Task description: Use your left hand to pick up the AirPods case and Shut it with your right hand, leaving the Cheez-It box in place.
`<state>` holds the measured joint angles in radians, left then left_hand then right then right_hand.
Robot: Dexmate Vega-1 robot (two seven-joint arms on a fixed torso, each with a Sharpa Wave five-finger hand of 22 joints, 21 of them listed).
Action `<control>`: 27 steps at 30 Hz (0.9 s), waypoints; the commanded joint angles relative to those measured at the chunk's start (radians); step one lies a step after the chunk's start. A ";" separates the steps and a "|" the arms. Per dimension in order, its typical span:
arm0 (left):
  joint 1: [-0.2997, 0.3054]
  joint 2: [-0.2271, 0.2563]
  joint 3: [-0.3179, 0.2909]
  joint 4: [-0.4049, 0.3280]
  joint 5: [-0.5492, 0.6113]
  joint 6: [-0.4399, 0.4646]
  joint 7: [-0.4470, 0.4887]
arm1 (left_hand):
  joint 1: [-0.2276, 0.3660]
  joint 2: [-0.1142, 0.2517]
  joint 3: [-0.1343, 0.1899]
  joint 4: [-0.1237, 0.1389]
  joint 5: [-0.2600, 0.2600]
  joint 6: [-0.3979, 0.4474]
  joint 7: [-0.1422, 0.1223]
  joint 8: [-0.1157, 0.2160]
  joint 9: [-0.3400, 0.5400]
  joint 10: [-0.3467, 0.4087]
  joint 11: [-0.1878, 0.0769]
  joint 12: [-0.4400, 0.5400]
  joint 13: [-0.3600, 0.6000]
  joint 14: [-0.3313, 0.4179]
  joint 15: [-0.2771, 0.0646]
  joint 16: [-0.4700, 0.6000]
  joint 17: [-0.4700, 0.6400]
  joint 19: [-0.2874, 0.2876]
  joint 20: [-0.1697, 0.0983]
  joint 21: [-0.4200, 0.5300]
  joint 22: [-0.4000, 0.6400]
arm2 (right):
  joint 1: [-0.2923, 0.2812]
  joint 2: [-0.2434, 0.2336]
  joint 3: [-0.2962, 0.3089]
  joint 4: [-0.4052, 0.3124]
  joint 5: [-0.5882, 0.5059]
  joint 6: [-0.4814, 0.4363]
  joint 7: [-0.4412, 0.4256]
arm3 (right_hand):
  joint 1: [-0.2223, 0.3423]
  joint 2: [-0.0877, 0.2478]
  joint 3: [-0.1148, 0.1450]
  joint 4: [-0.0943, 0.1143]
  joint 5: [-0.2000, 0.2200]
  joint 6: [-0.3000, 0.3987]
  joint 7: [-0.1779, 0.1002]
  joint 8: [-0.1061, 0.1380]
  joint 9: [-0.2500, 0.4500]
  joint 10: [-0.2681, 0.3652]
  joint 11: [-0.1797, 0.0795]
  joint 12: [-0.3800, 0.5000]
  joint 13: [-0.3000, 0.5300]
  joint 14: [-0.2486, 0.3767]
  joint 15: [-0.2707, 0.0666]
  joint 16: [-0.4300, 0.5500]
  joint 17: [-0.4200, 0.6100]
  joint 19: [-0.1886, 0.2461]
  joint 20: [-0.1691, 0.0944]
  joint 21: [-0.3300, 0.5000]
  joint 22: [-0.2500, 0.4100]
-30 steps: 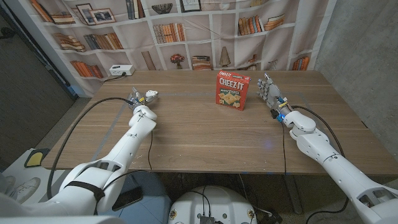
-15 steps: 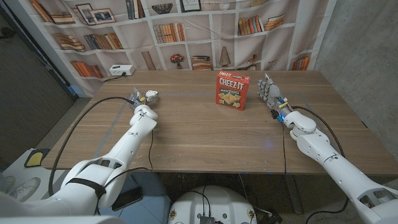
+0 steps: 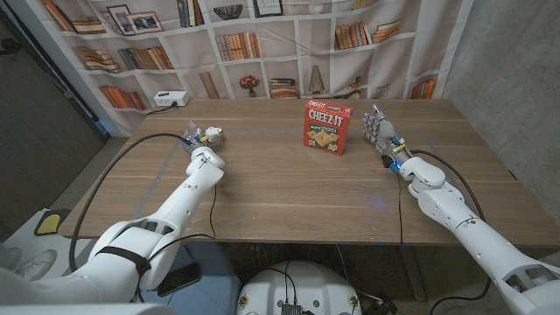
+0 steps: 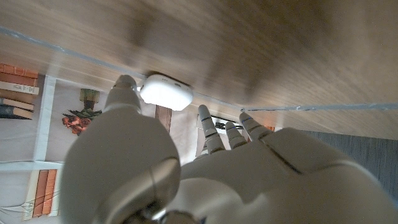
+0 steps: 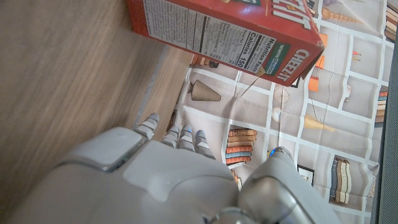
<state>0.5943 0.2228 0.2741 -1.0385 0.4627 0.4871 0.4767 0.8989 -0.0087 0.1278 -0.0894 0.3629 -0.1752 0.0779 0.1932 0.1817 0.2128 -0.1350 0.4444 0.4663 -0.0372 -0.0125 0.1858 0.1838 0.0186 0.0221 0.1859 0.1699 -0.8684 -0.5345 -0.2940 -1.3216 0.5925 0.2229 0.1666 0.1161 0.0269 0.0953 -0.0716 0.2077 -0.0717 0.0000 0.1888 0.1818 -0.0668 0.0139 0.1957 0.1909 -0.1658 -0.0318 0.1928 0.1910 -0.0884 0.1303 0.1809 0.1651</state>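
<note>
The white AirPods case lies on the wooden table at the far left. My left hand is right beside it with its fingers spread. The thumb tip reaches the case's edge, and nothing is gripped. I cannot tell how the case's lid stands. The red Cheez-It box stands upright at the far middle. My right hand stands on its edge just right of the box, fingers apart and holding nothing.
A white power box sits at the table's far left edge, before the bookshelf backdrop. A black cable loops over the table beside my left arm. Thin tape lines cross the wood between the case and the box.
My left arm has shifted slightly to the right, bringing the hand closer to the AirPods case. The right hand and the Cheez-It box have not moved.
</note>
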 commanded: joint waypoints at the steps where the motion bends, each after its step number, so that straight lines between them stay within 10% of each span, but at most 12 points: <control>1: -0.014 -0.007 0.003 0.039 -0.001 0.000 0.024 | 0.001 0.009 -0.001 0.002 -0.004 -0.253 0.005 0.005 0.002 0.003 -0.019 0.008 0.005 0.001 0.002 0.005 0.002 0.003 0.007 0.009 0.003 | 0.005 -0.003 0.002 0.008 0.000 0.008 0.009 | 0.005 0.009 0.004 -0.005 -0.004 -0.006 0.000 0.002 0.003 -0.004 -0.006 0.004 0.002 -0.089 -0.004 0.007 0.003 0.003 0.008 0.008 0.006; 27: -0.041 -0.009 0.020 0.092 -0.005 -0.026 0.038 | 0.009 0.018 -0.014 0.000 -0.022 -0.222 -0.002 0.005 0.003 0.021 -0.026 0.042 0.025 0.024 -0.010 0.004 0.000 0.020 -0.002 0.009 0.003 | -0.001 -0.017 0.005 -0.015 -0.001 -0.013 -0.001 | 0.000 0.010 0.003 -0.004 -0.005 -0.005 0.000 0.003 0.003 -0.002 -0.007 0.005 0.002 -0.089 -0.004 0.008 0.004 0.002 0.010 0.007 0.006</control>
<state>0.5707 0.2120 0.2759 -0.9693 0.4566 0.4743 0.5215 0.9027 0.0029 0.1195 -0.0894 0.3435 -0.1717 0.0743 0.1932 0.1818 0.2164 -0.1385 0.4779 0.4848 -0.0211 -0.0180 0.1858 0.1814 0.0290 0.0216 0.1897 0.1699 -0.8658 -0.5457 -0.2899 -1.3285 0.5937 0.2174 0.1704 0.1161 0.0268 0.0953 -0.0716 0.2034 -0.0717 0.0000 0.1888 0.1818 -0.0668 0.0139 0.1957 0.1909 -0.1658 -0.0318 0.1928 0.1933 -0.0884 0.1303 0.1850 0.1651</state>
